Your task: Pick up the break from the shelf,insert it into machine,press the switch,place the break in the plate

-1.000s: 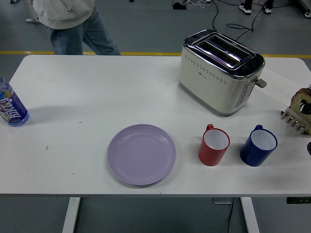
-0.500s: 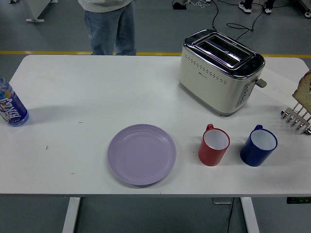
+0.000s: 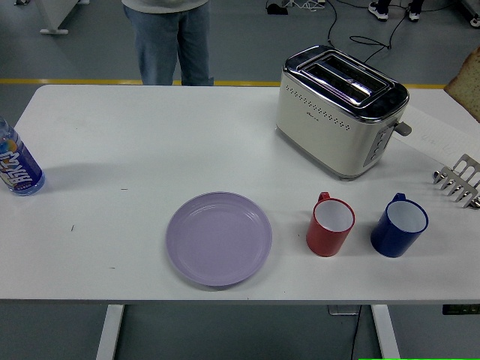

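Note:
A slice of bread (image 3: 468, 84) shows at the right edge of the head view, up in the air above the metal rack (image 3: 459, 180); whatever holds it is outside the picture. The cream and chrome toaster (image 3: 341, 109) stands at the back right of the table, both slots empty, its lever (image 3: 403, 128) on the right end. A lilac plate (image 3: 218, 238) lies empty near the front middle. Neither of my hands appears in the picture.
A red mug (image 3: 331, 224) and a blue mug (image 3: 399, 225) stand in front of the toaster. A blue bottle (image 3: 16, 166) sits at the left edge. A person (image 3: 169, 37) stands at the far side, hands out of sight.
The bread has risen off the rack and moved up along the right edge. The rack now stands empty. The person has stepped to the right.

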Motion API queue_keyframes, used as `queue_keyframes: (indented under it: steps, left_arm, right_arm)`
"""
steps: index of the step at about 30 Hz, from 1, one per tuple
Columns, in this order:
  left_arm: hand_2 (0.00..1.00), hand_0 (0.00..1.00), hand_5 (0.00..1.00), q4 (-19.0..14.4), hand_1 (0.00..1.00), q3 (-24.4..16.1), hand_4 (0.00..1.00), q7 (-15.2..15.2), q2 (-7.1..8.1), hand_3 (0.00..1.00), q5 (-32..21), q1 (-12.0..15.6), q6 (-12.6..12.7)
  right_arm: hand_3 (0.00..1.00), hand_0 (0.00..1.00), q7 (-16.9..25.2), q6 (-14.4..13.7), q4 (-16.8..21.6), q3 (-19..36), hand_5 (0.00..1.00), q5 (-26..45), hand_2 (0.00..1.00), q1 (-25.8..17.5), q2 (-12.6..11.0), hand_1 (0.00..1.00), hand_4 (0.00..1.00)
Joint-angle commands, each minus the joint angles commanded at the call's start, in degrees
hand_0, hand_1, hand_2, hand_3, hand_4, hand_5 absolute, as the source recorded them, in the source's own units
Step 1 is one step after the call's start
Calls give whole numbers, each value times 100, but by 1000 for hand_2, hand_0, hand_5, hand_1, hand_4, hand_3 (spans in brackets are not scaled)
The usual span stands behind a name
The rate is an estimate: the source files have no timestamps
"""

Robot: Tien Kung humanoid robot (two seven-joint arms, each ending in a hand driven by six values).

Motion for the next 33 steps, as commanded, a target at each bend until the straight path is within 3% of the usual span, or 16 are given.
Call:
queue_keyframes:
  steps: [5,10,20,29,33]
  left_arm:
    - [548,655,858,0,550,31,426,20,15,592,-26,-4,6]
    - [548,655,855,0,549,65,425,29,24,592,-73,10,15]
    - [546,656,849,0,548,147,421,46,58,592,-132,19,26]
    - [546,658,850,0,549,324,422,25,86,592,-307,29,77]
    - [541,657,854,0,544,376,425,16,91,589,-356,17,127]
  right_arm:
    - [444,96,247,310,-279,-511,31,676,426,756,-123,217,506]
    - [443,97,494,430,-588,-1171,27,966,429,1497,8,216,501]
    - [443,95,657,377,-1769,-2250,31,826,427,2756,893,217,502]
    - [440,89,941,254,-2822,-2764,34,883,426,3368,1643,218,503]
    - [439,87,1154,136,-3386,-2970,37,990,425,3592,2084,218,504]
